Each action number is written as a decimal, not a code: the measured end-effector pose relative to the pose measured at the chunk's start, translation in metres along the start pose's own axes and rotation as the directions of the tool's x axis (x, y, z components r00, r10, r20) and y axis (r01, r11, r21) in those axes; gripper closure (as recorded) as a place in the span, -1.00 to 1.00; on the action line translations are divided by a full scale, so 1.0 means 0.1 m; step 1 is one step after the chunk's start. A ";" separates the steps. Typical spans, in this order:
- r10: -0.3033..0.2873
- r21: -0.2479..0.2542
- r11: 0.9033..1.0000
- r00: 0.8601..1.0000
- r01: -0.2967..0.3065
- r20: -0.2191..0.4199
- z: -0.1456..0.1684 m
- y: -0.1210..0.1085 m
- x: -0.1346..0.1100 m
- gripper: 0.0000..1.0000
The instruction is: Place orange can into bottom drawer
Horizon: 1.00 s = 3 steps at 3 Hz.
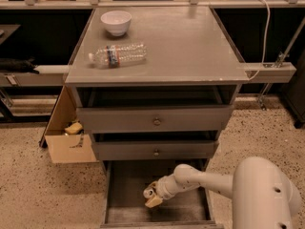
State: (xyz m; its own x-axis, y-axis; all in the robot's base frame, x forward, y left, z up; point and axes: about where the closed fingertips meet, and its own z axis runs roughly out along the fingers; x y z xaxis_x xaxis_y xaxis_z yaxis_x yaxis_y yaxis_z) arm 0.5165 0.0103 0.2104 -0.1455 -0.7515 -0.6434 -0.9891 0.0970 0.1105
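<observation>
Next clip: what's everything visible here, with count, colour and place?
bowl: 1, white, cabinet top, back left
water bottle: 1, clear, lying on cabinet top
cabinet: 1, grey, centre
upper drawers: 2, grey, round knobs
bottom drawer: 1, grey, pulled open
orange can: 1, orange-brown, over bottom drawer
cardboard box: 1, brown, floor, left of cabinet
arm: 1, white, from lower right
gripper: 1, beige, over bottom drawer, holding orange can
</observation>
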 end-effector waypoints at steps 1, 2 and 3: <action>-0.054 0.043 0.998 0.996 0.051 0.066 0.04 -0.07 0.02 1.00; -0.083 0.060 0.995 0.988 0.075 0.129 0.13 -0.14 0.07 1.00; -0.085 0.063 0.995 0.979 0.074 0.185 0.20 -0.24 0.14 1.00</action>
State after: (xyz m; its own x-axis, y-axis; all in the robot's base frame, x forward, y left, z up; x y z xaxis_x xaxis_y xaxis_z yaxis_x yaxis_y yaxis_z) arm 0.5375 0.0105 0.1837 -0.0625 -0.6233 -0.7795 -0.9966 0.0816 0.0146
